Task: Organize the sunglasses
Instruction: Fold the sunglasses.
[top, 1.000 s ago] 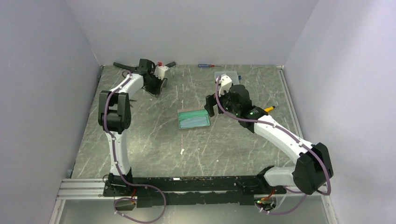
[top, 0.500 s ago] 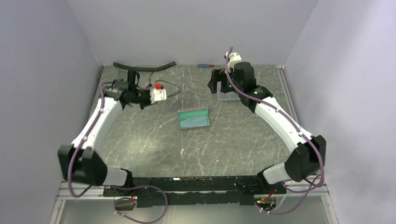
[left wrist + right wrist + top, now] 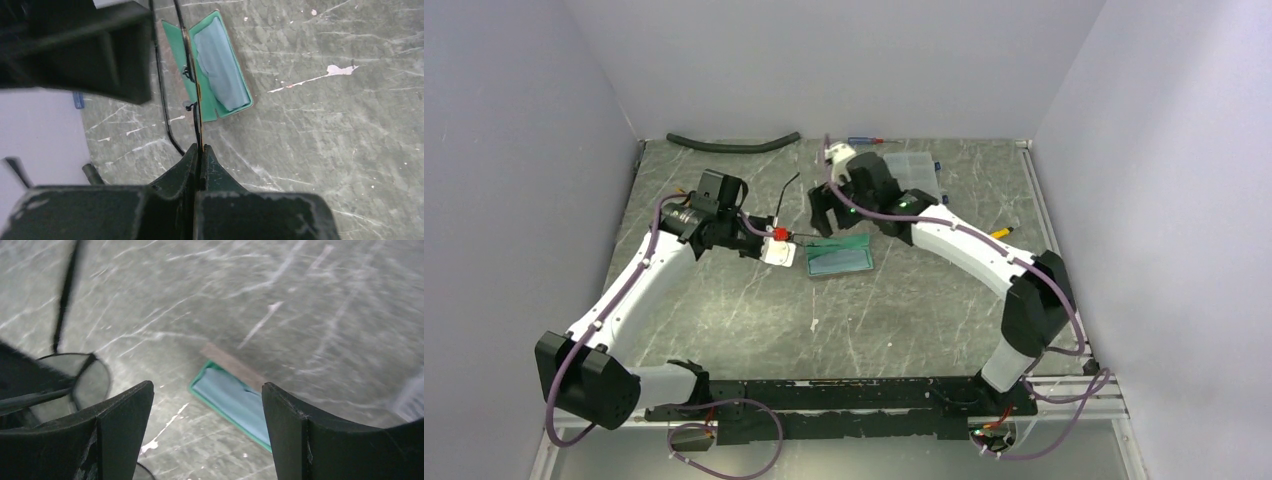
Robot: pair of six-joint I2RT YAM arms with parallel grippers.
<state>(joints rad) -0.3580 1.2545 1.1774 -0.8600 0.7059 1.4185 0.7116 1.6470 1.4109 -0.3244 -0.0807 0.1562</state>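
The sunglasses (image 3: pixel 192 75) are thin dark wire frames with greyish lenses. My left gripper (image 3: pixel 200 148) is shut on their frame and holds them edge-on just above the left end of the open brown case with teal lining (image 3: pixel 220 70). In the top view the left gripper (image 3: pixel 792 237) sits just left of the case (image 3: pixel 839 258), and one slim arm of the sunglasses (image 3: pixel 788 192) sticks up and back. My right gripper (image 3: pixel 824 212) hovers open behind the case. In the right wrist view it (image 3: pixel 206 387) is open and empty above the case (image 3: pixel 235 395), with a lens (image 3: pixel 80 380) at the left.
A black hose (image 3: pixel 734 145) lies along the back wall. A screwdriver (image 3: pixel 864 140) and a clear plastic box (image 3: pixel 914 168) lie at the back right. Yellow-handled pliers (image 3: pixel 1002 232) show beside the right arm. A white speck (image 3: pixel 814 323) lies on the table.
My left arm has carried the sunglasses from the back left forward and right to the case's left end. My right arm has swung left from the back right to behind the case.
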